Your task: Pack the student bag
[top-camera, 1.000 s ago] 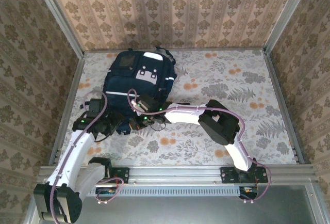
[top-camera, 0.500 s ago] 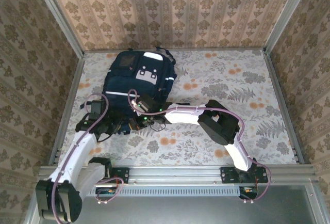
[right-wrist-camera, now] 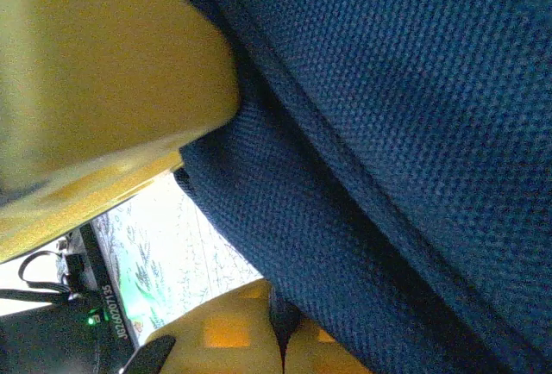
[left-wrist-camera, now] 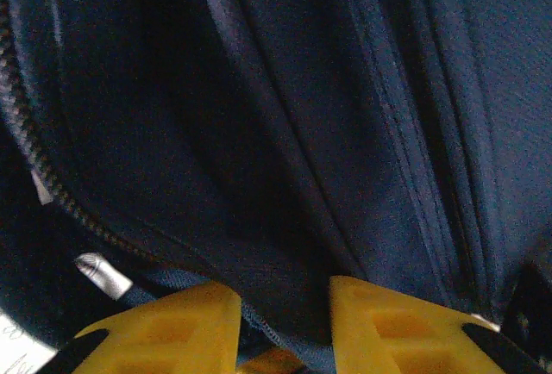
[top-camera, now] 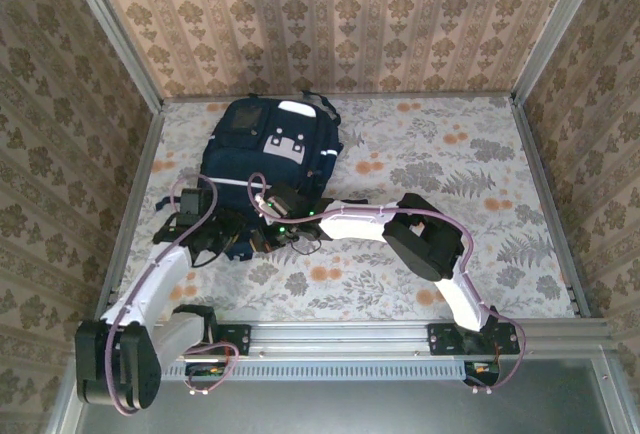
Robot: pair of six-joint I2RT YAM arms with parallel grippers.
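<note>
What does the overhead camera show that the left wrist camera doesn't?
Overhead: the whole backpack lying on the flowered table, the wallpapered walls, and the left arm and right arm reaching to its near edge. Left wrist: close detail, with a zipper running down the left, deep folds, and the left gripper with fabric between its yellow fingers. Both: the backpack's navy fabric.
</note>
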